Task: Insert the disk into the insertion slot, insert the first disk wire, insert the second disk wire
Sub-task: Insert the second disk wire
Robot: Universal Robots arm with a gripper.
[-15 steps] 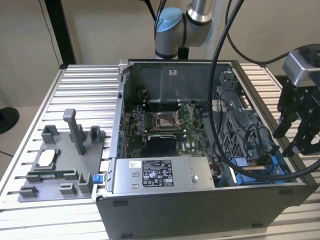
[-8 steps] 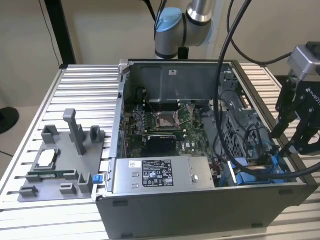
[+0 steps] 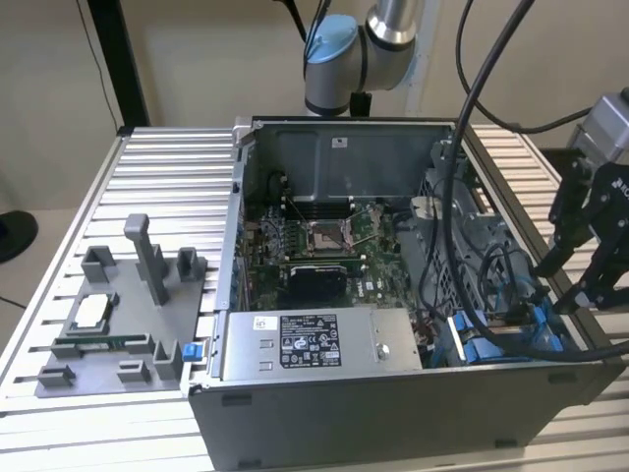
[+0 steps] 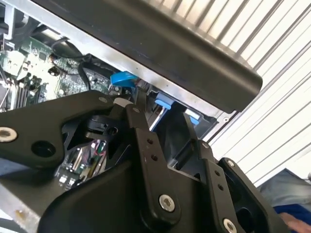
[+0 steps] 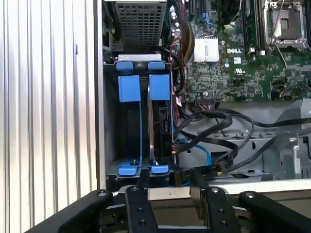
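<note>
Above PC case [image 3: 393,413] edge — gripper [image 5: 170,175], jaws apart, empty; black cables [image 5: 218,118] just beside insertion slot [image 5: 111,126] w/ disk [image 5: 163,121].

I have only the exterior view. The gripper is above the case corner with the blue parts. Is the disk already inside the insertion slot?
Observer: It seems so: in the first wrist view the disk stands on edge in the insertion slot, between blue tabs.
Operator: Is the lane beside it taken?
Observer: No, that lane, toward the case wall, looks empty.
Operator: Where are the wires?
Observer: Beside the slot run black cables; one cable end shows between the fingers of the open gripper, apparently unclamped.
</note>
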